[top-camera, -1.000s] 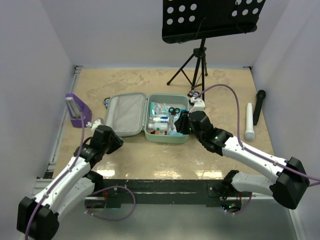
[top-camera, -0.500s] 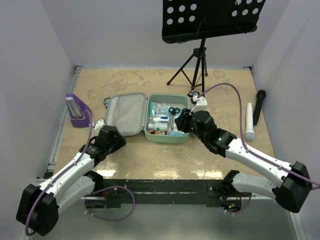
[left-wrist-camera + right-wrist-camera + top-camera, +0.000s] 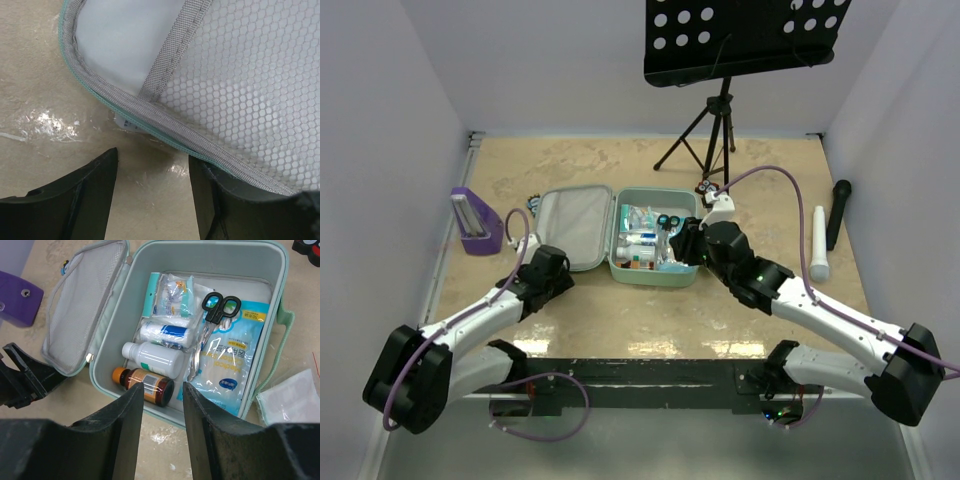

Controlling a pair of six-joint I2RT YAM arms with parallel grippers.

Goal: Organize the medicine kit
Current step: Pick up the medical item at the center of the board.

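Mint-green kit (image 3: 650,276) lies centre of top view, lid (image 3: 240,75) flat open leftward, grey mesh lining. Purple stand (image 3: 475,222) far left, music stand (image 3: 745,40) behind, white tube (image 3: 818,243) right. Inside I see scissors (image 3: 220,307), white bottle (image 3: 152,356), brown bottle (image 3: 150,385), blue pouch (image 3: 232,372). Left gripper (image 3: 152,165) jaws wide, empty, at lid edge. Right gripper (image 3: 162,390) jaws apart above blue pouch, holding nothing.

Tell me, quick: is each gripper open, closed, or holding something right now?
Left gripper: jaws open, empty, by the lid edge of the mint-green square soft medicine kit.
Right gripper: jaws open, empty, close to the open kit.
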